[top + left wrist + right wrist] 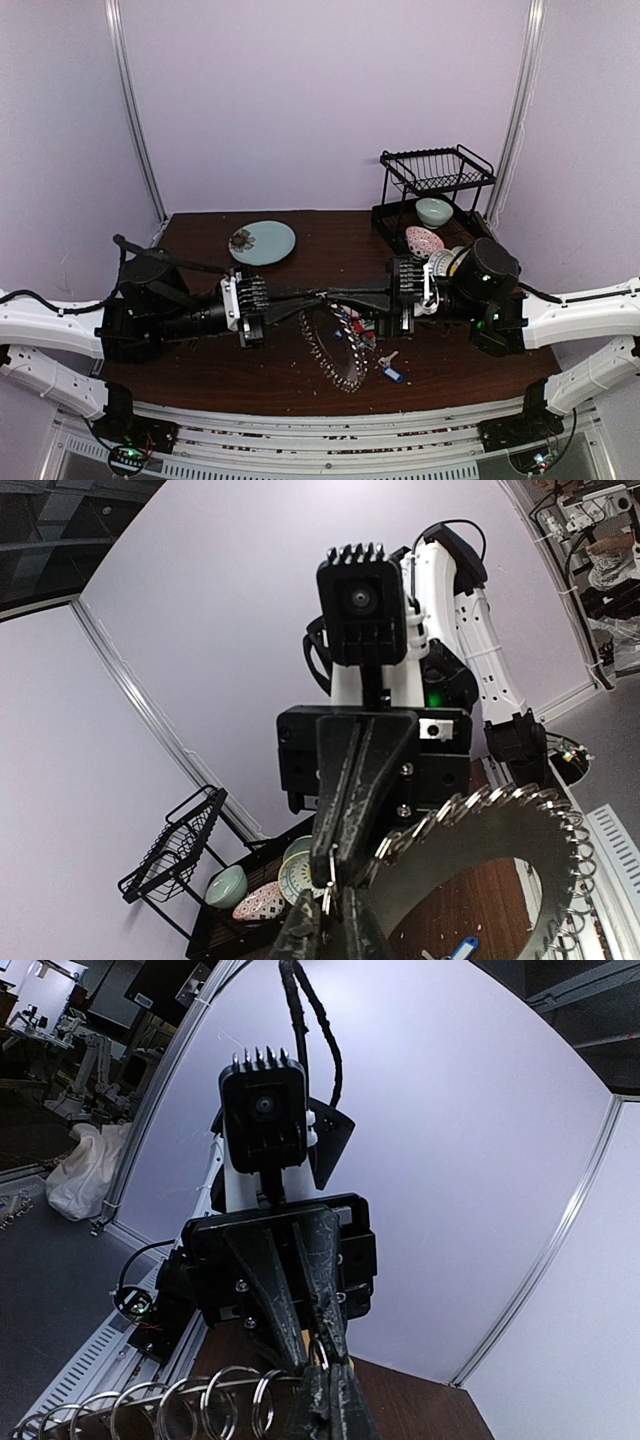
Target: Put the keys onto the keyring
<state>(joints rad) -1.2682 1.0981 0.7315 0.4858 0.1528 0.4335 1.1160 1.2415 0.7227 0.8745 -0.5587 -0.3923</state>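
So, top view first: we've got the keyring (pixel 338 355) held up on edge over the middle of the bench (pixel 210 365). The left gripper (pixel 312 296) and right gripper (pixel 345 297) meet nose to nose at its upper rim. Loose keys (pixel 391 374) lie just beside it, one with a blue tag. Some red and blue tags sit close to the ring, and we can't tell if they're threaded on.

We'd call this the steady-the-ring step. Next, one arm probably has to let go and fetch a key without the ring flopping over.

Left wrist view: the right jaws are pinched fully together on the ring wire.

Right wrist view: the left jaws look closed down on the same wire.

The bench is dark wood. A teal plate (pixel 262 242) and a black dish rack (pixel 437 175) with bowls (pixel 434 211) sit at the back, with pale lilac walls all round.
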